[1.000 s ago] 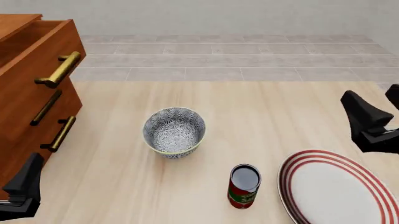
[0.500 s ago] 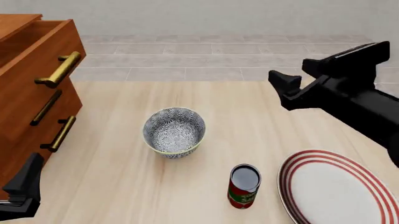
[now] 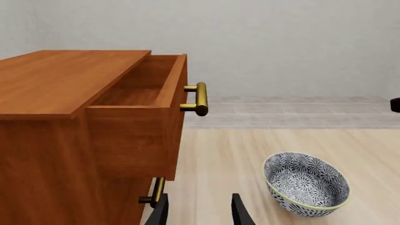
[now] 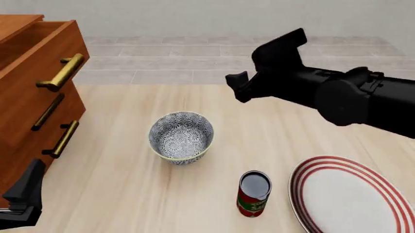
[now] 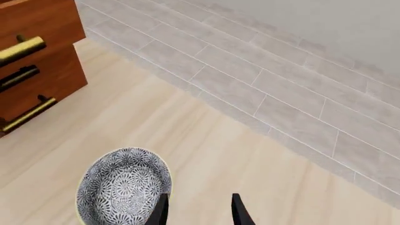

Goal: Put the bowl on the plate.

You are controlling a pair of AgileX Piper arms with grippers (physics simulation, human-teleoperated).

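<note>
**Two grippers open, bowl untouched**

Both grippers stand with fingers apart and hold nothing. The right gripper [image 4: 253,80] hangs above the table, beyond and to the right of the round deep grey-and-white floral bowl [image 4: 181,138]. That bowl sits upright on the pale wooden table [image 4: 116,194], apart from the large flat white plate with red rings [image 4: 350,196] at the near right. A red can [image 4: 253,193] stands between them. The left gripper [image 3: 198,211] waits low beside the brown wooden drawer cabinet [image 4: 32,97].
</note>
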